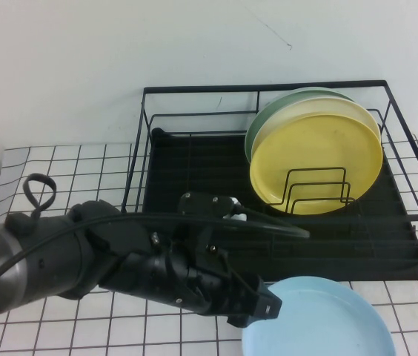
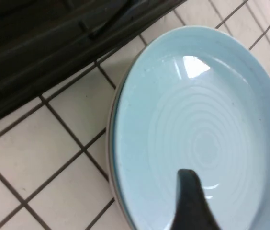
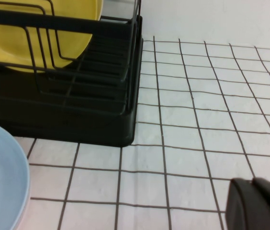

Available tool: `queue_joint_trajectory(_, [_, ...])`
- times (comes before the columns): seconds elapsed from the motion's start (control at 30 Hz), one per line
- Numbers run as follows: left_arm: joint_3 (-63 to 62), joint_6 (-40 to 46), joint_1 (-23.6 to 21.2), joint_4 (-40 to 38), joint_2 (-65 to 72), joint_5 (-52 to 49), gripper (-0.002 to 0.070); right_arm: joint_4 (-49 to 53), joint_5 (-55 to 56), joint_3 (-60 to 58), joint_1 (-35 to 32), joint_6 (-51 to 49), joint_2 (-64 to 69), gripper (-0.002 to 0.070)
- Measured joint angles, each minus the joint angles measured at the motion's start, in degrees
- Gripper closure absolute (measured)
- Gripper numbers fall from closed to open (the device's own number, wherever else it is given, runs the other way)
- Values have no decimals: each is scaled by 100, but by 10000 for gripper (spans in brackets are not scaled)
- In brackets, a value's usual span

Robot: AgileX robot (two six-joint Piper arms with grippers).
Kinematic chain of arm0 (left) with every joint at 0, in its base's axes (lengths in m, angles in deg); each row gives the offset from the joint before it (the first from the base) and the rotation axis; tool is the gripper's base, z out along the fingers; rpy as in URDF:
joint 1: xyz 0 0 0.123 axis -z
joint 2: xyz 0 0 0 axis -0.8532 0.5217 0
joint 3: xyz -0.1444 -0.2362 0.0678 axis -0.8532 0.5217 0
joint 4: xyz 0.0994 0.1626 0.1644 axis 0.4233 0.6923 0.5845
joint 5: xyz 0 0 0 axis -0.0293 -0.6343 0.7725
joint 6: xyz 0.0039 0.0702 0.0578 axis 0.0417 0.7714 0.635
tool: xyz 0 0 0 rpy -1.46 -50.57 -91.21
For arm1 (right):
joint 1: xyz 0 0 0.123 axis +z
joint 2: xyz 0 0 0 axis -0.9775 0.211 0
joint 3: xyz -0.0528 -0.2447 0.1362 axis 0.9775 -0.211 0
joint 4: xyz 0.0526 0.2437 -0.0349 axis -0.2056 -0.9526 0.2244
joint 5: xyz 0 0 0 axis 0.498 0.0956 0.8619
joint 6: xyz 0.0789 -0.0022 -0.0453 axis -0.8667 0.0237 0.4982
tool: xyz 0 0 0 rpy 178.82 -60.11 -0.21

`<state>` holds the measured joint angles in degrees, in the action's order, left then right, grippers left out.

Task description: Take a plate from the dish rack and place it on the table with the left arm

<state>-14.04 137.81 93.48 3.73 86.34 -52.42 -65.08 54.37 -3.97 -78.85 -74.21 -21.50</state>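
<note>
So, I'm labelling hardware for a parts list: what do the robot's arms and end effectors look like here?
The left arm is dark grey and black with rounded joint housings, a grey cylindrical segment near its base and black cables looping along it. Its left end effector is black, with a tapered black finger. Of the right end effector, only a black, blocky corner shows, low over the table.

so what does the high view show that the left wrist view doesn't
Only the high view shows the left arm, the left gripper at the blue plate's edge, and the yellow plate standing in the dish rack with paler plates behind it. Only the left wrist view shows the blue plate's ringed inner surface close up, with one gripper finger above it. Both show the blue plate flat on the table beside the rack. The right gripper is in neither.
</note>
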Motion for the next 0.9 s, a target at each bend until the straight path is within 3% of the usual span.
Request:
queue_joint_trajectory(0.1, [0, 0, 0, 0, -207, 0, 363, 0, 0, 0, 0, 0, 0, 678])
queue_joint_trajectory(0.27, [0, 0, 0, 158, -905, 111, 598, 0, 0, 0, 0, 0, 0, 678])
queue_joint_trajectory(0.33, [0, -40, 0, 279, -1245, 168, 643, 0, 0, 0, 0, 0, 0, 678])
queue_joint_trajectory(0.73, [0, -183, 0, 2196, -3352, 960, 673, 0, 0, 0, 0, 0, 0, 678])
queue_joint_trajectory(0.9, [0, -183, 0, 2410, -3742, 1180, 675, 0, 0, 0, 0, 0, 0, 678])
